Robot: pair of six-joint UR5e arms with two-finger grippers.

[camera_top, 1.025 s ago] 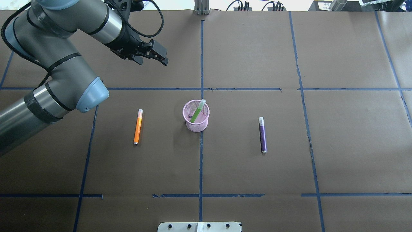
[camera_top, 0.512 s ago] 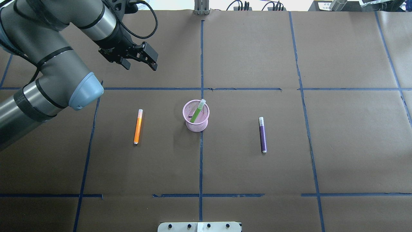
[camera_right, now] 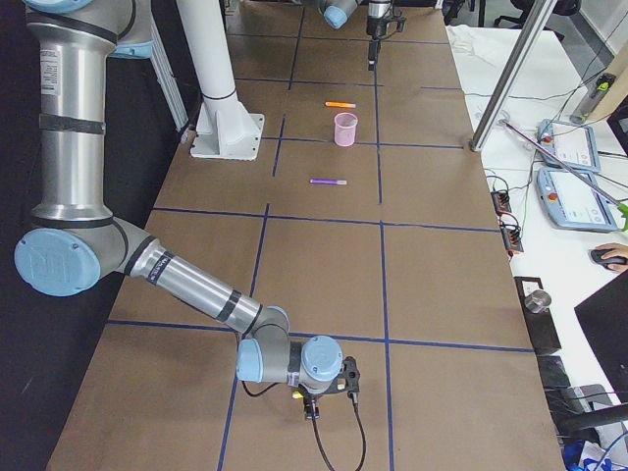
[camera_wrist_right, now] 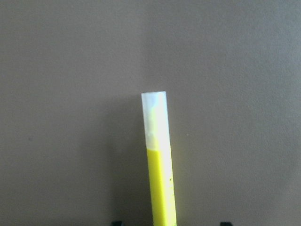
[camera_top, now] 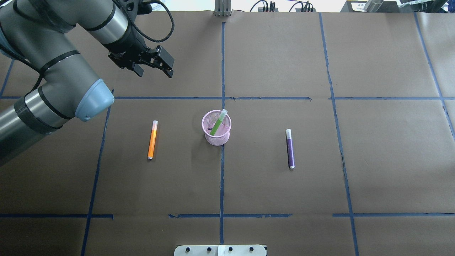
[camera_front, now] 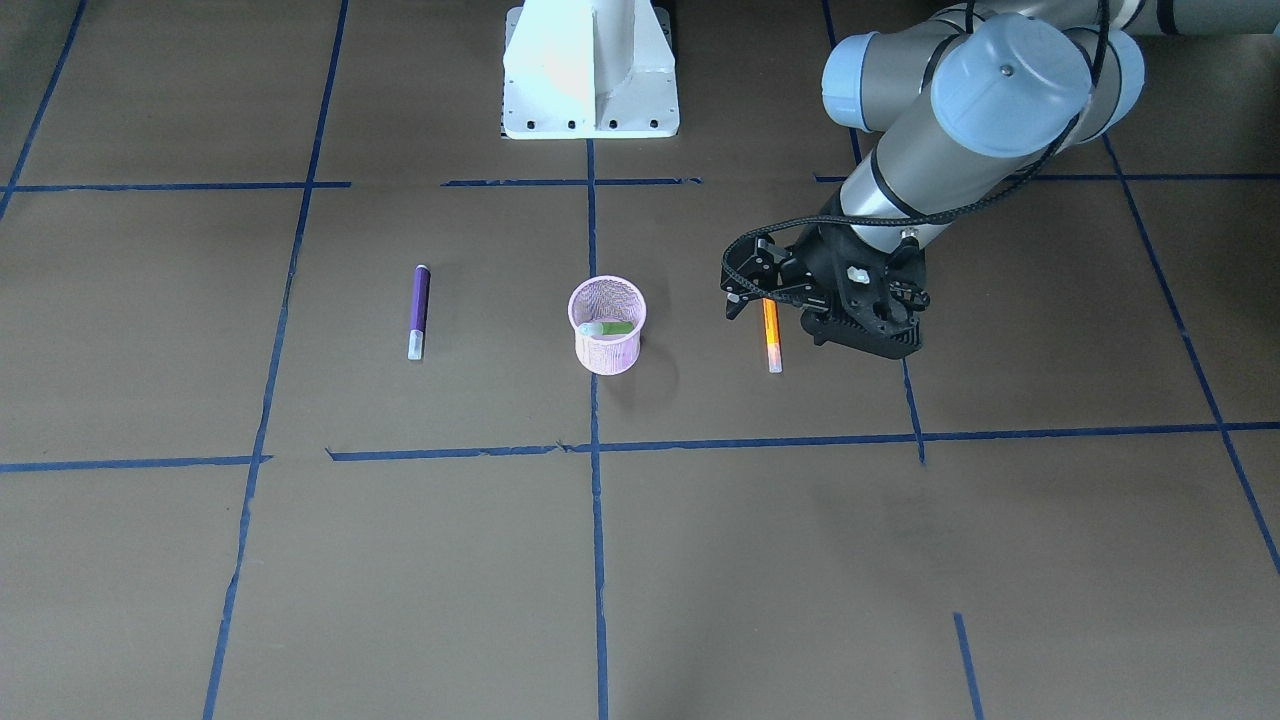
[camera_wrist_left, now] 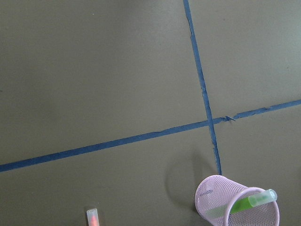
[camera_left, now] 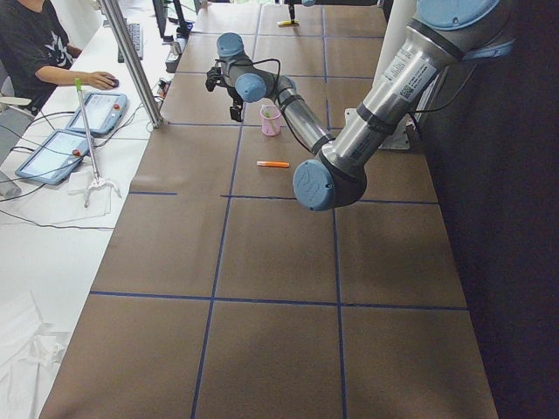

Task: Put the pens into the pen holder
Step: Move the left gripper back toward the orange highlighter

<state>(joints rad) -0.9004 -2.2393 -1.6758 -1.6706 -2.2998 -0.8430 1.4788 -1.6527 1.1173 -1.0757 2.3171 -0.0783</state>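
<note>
Left tool (camera_top: 154,72) aloft, jaws spread, tilted downward; right tool (camera_right: 349,381) low, far from left

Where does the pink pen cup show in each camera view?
Front-facing: cup at centre.
Overhead: cup at centre.
Exterior left: cup upper middle.
Exterior right: cup upper middle.
Left wrist: cup bottom right.
Right wrist: not in view.
Shared landmark: green pen leaning inside it.

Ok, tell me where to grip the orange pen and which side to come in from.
Grip the orange pen mid-barrel, coming straight down from above with the open left gripper, fingers closing across its width. It lies flat on the table, slim, with its length running away from the robot.
</note>
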